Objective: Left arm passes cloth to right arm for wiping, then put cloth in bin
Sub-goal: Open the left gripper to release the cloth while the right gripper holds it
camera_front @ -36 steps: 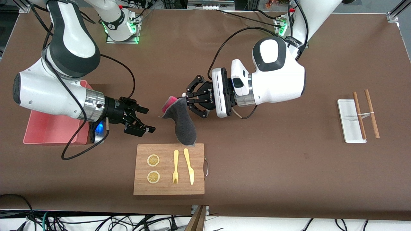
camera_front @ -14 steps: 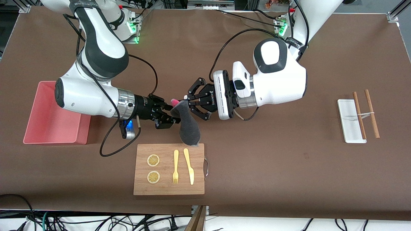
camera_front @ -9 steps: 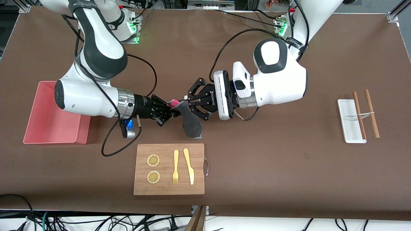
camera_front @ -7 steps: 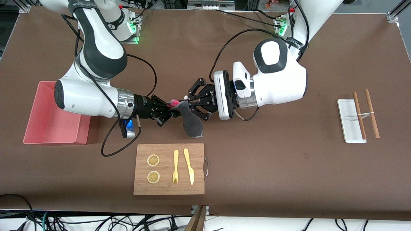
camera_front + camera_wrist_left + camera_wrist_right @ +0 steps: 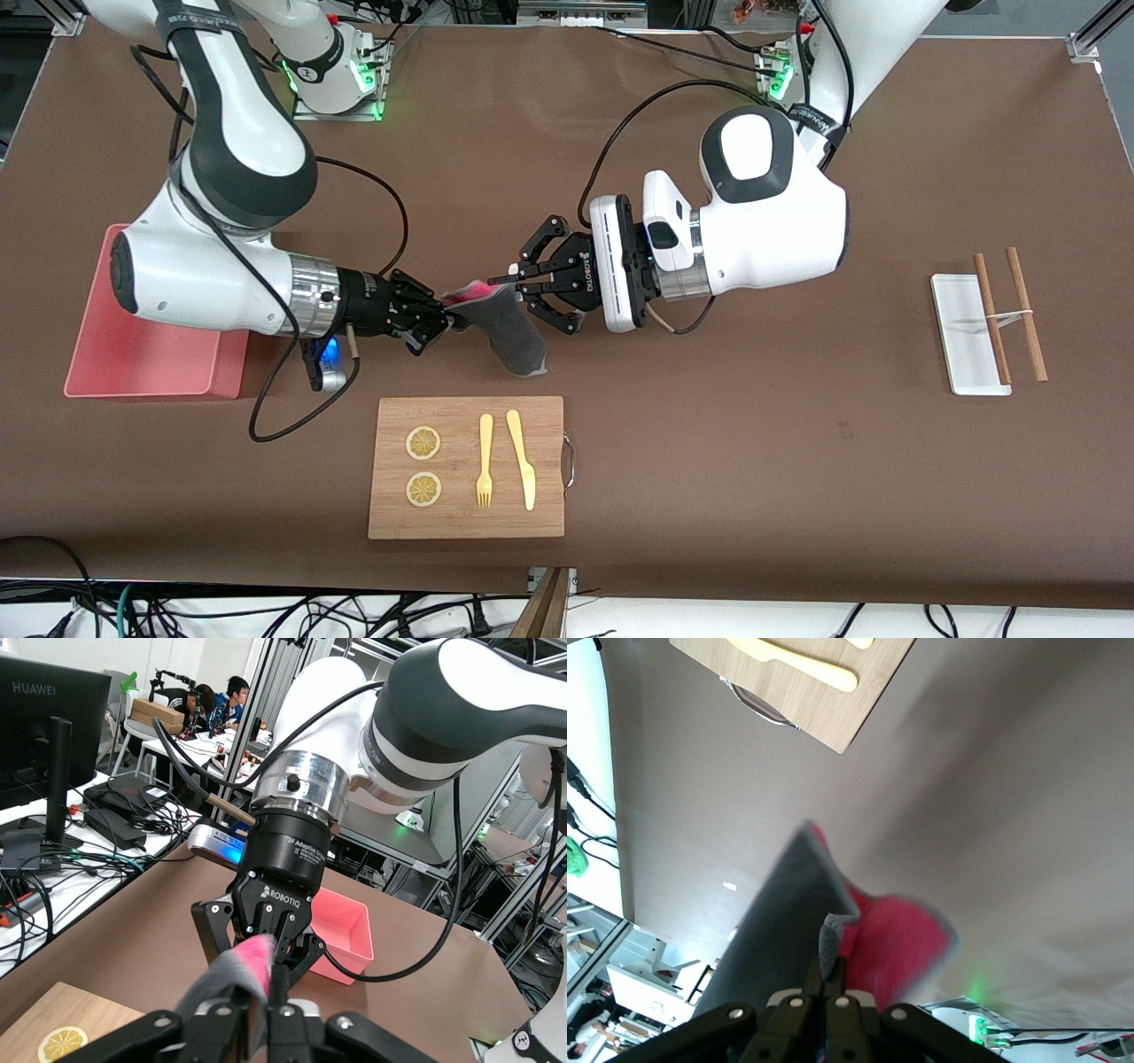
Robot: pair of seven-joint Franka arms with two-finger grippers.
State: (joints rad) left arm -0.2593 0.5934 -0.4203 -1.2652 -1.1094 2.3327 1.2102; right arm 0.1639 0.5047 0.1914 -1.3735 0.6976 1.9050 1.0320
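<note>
Front view: two white robot arms meet above the middle of a brown table, sharing a small rag. The right gripper (image 5: 436, 312), on the arm with the silver wrist cylinder, is clamped tight on the pink-lined edge of the dark grey cloth (image 5: 516, 338). The left gripper (image 5: 507, 282) sits just beside it, at the cloth's upper edge. Whether it is clamped on the fabric or has let go cannot be told.

Since a moment ago the right arm has drawn back a little toward its own end of the table. That pull has taken the cloth's top edge with it. The loose tail hangs over bare table, just farther from the camera than the wooden cutting board (image 5: 461, 523).

This suggests the handover is almost complete, with the weight passing to the right arm. Wiping has not begun. The pink bin (image 5: 151, 390) waits under the right arm's elbow, at that arm's end of the table.
</note>
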